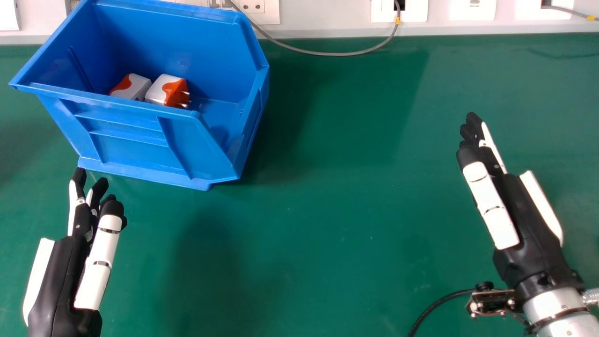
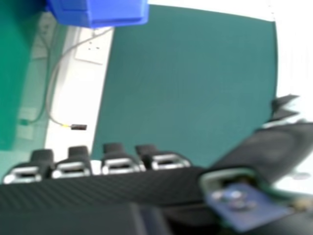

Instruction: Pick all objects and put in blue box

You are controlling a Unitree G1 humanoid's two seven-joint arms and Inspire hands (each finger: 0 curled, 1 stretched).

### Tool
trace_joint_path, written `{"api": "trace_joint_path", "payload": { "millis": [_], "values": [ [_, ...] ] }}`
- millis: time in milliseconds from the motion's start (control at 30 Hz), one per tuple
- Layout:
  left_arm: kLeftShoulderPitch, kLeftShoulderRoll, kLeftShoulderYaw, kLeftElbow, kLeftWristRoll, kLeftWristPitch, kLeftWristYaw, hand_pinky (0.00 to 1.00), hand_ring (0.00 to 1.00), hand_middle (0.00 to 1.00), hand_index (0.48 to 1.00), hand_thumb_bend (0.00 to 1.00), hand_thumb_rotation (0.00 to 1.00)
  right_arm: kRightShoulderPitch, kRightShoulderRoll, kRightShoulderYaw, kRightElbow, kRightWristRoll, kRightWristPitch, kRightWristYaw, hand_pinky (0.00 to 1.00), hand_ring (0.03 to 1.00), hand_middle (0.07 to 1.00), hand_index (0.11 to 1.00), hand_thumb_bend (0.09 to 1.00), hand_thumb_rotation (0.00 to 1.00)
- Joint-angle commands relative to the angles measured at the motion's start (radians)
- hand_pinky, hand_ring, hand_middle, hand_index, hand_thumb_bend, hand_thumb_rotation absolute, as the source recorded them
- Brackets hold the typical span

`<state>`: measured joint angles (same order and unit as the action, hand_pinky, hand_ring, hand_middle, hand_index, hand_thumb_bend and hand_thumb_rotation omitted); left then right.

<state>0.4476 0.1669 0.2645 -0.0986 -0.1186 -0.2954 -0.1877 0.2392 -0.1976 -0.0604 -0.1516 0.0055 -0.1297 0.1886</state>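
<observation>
Green desk (image 1: 327, 210) runs up to a pale wall (image 1: 327, 18) with sockets (image 1: 252, 7) along it, and one grey cable (image 1: 337, 54) loops down over the desk's far edge, right of the box. I have one blue box (image 1: 135, 145), open at the top, sitting at the desk's far edge, well over to my left. Inside it I count two white and orange adapters, side by side behind the box's near wall: one (image 1: 132, 87) closer to its left end, the other (image 1: 171, 90) beside it with metal pins pointing right. Both my hands are over the desk. On my left hand (image 1: 61, 267), in front of the box's near left corner, the fingers are stretched out straight and slightly spread, with the thumb laid out forward too; I cannot tell whether the tips touch the box's base. My right hand (image 1: 524, 210) is well apart from the box, toward the desk's right side, its fingers straight and pointing at the far edge, held close together, the thumb extended along them. One black cable (image 1: 435, 302) runs by that wrist. In the right hand view, I see slim gaps between the fingertips and the thumb standing apart from them.
</observation>
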Motion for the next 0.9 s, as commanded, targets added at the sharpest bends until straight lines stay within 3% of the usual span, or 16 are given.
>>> {"api": "trace_joint_path", "payload": {
  "millis": [0,367,500,633,767,867],
  "values": [
    [0.003,0.005,0.014,-0.021,0.0,-0.002,0.011,0.92,0.97,1.0,1.0,0.34,0.87,-0.004,0.0,0.002,-0.033,-0.005,-0.007,-0.008,1.0,1.0,1.0,1.0,0.282,1.0],
    [-0.013,0.001,0.019,-0.026,-0.01,0.047,0.03,0.89,0.96,0.99,1.0,0.36,0.87,-0.015,0.007,0.002,-0.04,-0.01,0.021,-0.017,1.0,1.0,1.0,1.0,0.288,1.0],
    [-0.016,-0.004,0.024,-0.035,-0.009,0.053,0.039,0.88,0.96,0.98,1.0,0.35,0.87,-0.021,0.009,0.002,-0.038,-0.011,0.021,-0.019,1.0,1.0,1.0,1.0,0.291,1.0],
    [-0.022,-0.022,0.03,-0.026,-0.02,0.009,0.047,0.87,0.94,0.97,1.0,0.34,0.87,-0.023,0.01,0.003,-0.037,-0.009,0.019,-0.017,1.0,1.0,1.0,1.0,0.289,1.0],
    [-0.043,-0.032,0.034,0.024,-0.024,-0.054,0.042,0.86,0.93,0.95,0.996,0.35,0.86,-0.027,0.01,0.002,-0.033,-0.006,0.015,-0.015,1.0,1.0,1.0,1.0,0.292,1.0],
    [-0.046,-0.032,0.034,0.032,-0.023,-0.064,0.042,0.86,0.93,0.95,0.994,0.35,0.86,-0.028,0.009,-0.001,-0.031,-0.005,0.011,-0.014,1.0,1.0,1.0,1.0,0.292,1.0]
  ]
}}
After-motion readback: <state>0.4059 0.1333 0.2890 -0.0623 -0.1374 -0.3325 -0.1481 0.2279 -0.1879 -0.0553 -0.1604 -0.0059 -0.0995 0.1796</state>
